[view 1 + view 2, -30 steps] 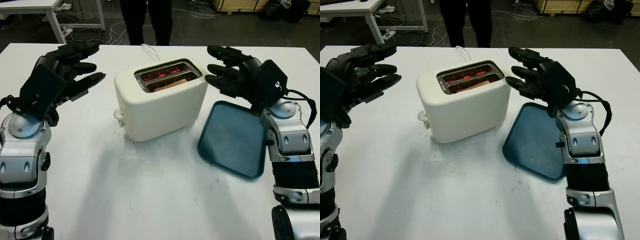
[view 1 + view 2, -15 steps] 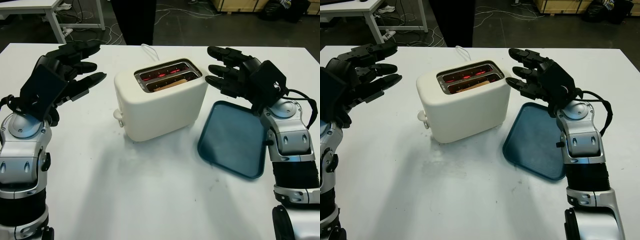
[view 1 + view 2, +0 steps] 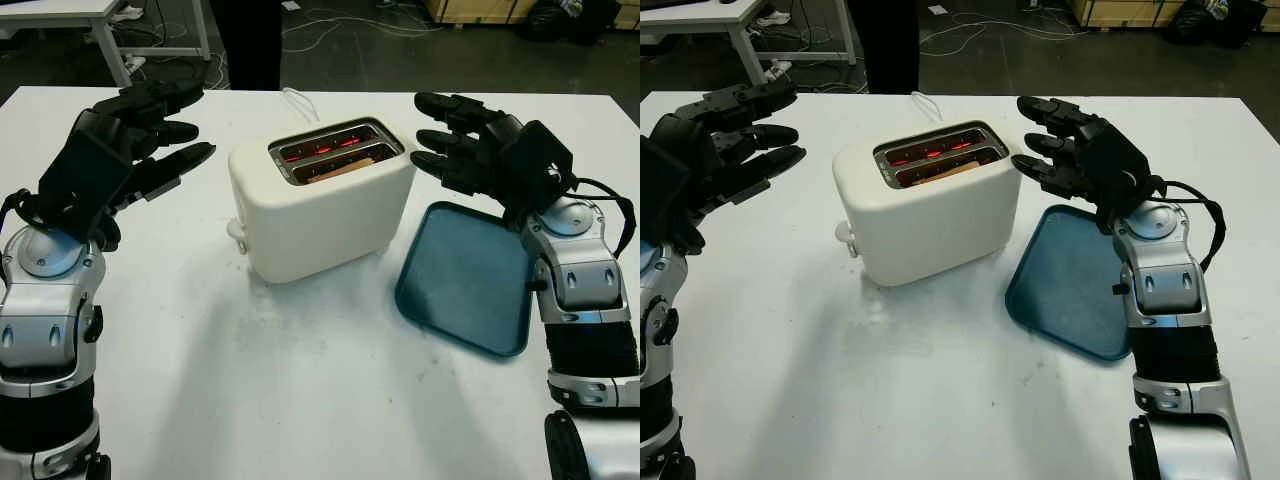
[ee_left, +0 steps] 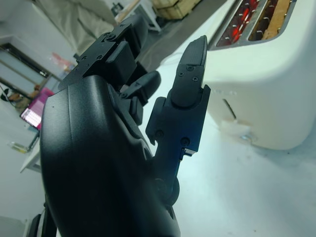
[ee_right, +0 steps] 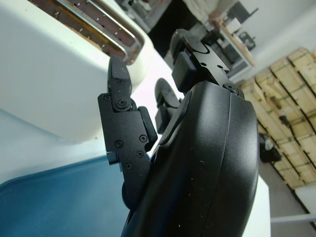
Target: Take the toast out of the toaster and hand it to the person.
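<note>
A: Where was the toast [image 3: 342, 168]?

B: Down in the near slot of the toaster [image 3: 320, 210], just below the rim, with the elements glowing red in the slot behind.

A: And the hands?

B: Both were open and held nothing. The right hand [image 3: 470, 150] hovered just beside the toaster's end, above the tray [image 3: 465, 280]; the left hand [image 3: 135, 135] hung well off on the other side.

A: Best approach?

B: Probably reach in from above, pinch the crust's top edge, avoid the hot wires, and lift straight up before passing it to the person [image 3: 247, 40] across the table [image 3: 300, 400].
</note>
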